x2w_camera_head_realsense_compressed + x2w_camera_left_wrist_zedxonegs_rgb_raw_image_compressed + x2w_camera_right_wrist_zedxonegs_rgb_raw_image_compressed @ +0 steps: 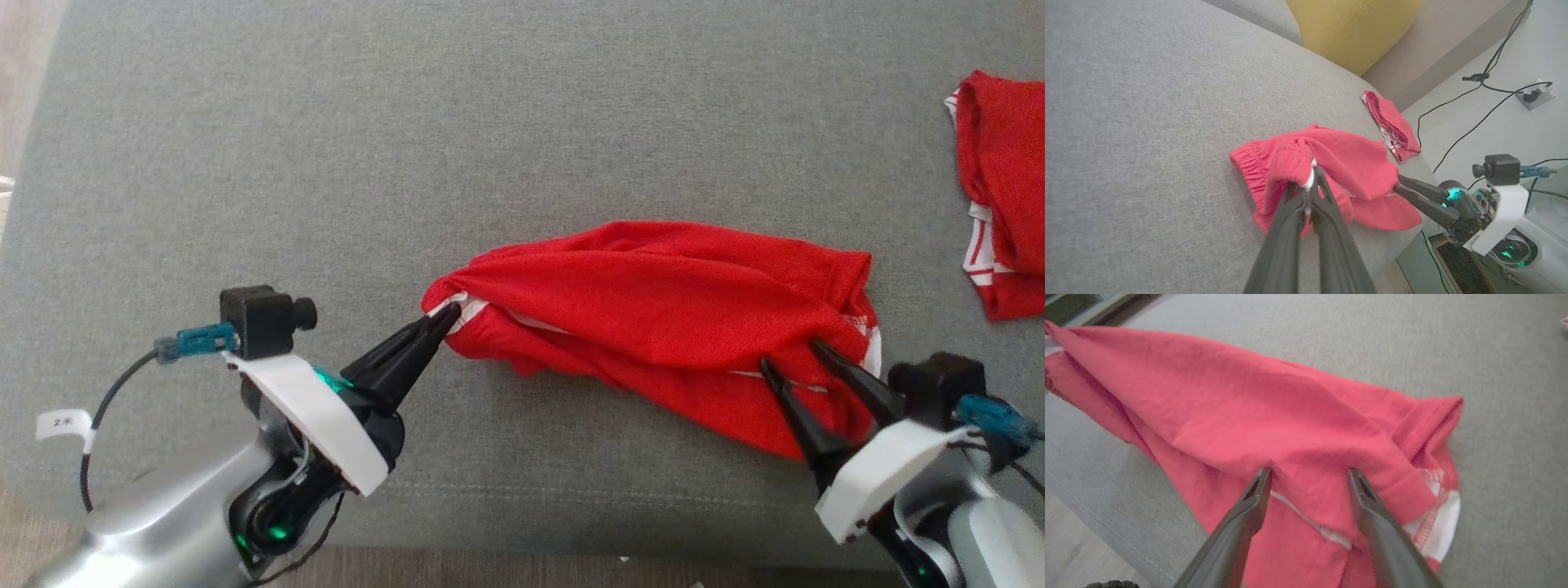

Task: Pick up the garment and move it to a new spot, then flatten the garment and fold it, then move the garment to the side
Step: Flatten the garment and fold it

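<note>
The garment (653,310) is a pair of red shorts with white trim, lying bunched on the grey sofa seat (408,147). My left gripper (447,314) is shut on its left end at the white-edged waistband, also seen pinched in the left wrist view (1311,179). My right gripper (790,353) stands open over the garment's right end, its two dark fingers spread with red cloth (1306,428) under and between them, nothing clamped. From the left wrist camera, the right gripper (1399,184) touches the garment's far edge.
A second red garment with white stripes (1000,188) lies folded at the seat's right edge. A yellow cushion (1351,28) rests at the sofa's back. The seat's front edge (522,555) runs beneath my arms. Cables and a wall socket (1531,94) are beyond the sofa.
</note>
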Robot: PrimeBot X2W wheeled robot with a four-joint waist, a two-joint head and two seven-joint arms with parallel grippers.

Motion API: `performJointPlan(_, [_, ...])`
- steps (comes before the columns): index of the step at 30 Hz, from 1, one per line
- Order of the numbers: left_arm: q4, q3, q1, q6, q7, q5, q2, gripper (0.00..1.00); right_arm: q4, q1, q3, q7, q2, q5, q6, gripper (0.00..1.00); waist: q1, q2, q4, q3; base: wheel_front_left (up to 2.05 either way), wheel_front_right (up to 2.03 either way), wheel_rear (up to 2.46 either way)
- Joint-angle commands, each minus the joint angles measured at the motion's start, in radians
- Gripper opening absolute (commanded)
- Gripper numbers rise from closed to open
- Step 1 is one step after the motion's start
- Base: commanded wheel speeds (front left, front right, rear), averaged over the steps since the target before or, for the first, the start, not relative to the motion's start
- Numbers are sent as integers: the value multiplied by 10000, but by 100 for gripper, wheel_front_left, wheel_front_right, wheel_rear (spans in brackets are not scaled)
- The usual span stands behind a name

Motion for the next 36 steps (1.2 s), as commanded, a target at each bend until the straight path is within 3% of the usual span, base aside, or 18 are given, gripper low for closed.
performJointPlan(1, [-145,337,-469,-63,-140,28,262,0,-296,-114,96,-156,-118,-71,62,0,0,0,18,-16,0,0,0])
performJointPlan(10, [-71,160,-571,-63,-235,8,324,0,-919,-769,-986,133,56,1008,62,0,0,0,15,-105,0,0,0])
performJointPlan(12, [-73,127,-608,-63,-239,4,306,0,-933,-898,-924,210,-53,1073,62,0,0,0,50,-116,0,0,0])
performJointPlan(16, [-55,-2,-834,-63,-233,-23,228,0,-1361,-1063,356,836,-1005,1300,62,0,0,0,191,-50,0,0,0])
performJointPlan(17, [-47,-23,-895,-63,-235,-35,209,0,-1522,-1085,584,872,-1249,1261,62,52,0,0,218,-16,0,0,0])
performJointPlan(18, [-28,-46,-954,-63,-237,-45,196,0,-1664,-1087,797,891,-1486,1186,62,92,0,0,237,14,0,0,0])
performJointPlan(19, [3,-69,-1012,-63,-240,-60,181,0,-1785,-1068,972,898,-1681,1112,62,100,0,0,254,37,0,0,0])
performJointPlan(28, [215,-275,-1459,-63,-284,-196,128,0,-2654,-893,2265,1262,-3203,616,62,100,0,0,357,187,0,0,0])
performJointPlan(36, [155,-346,-1687,-63,-341,-258,53,0,-2117,-1435,3225,1340,-3705,-135,62,100,0,0,529,411,0,0,0])
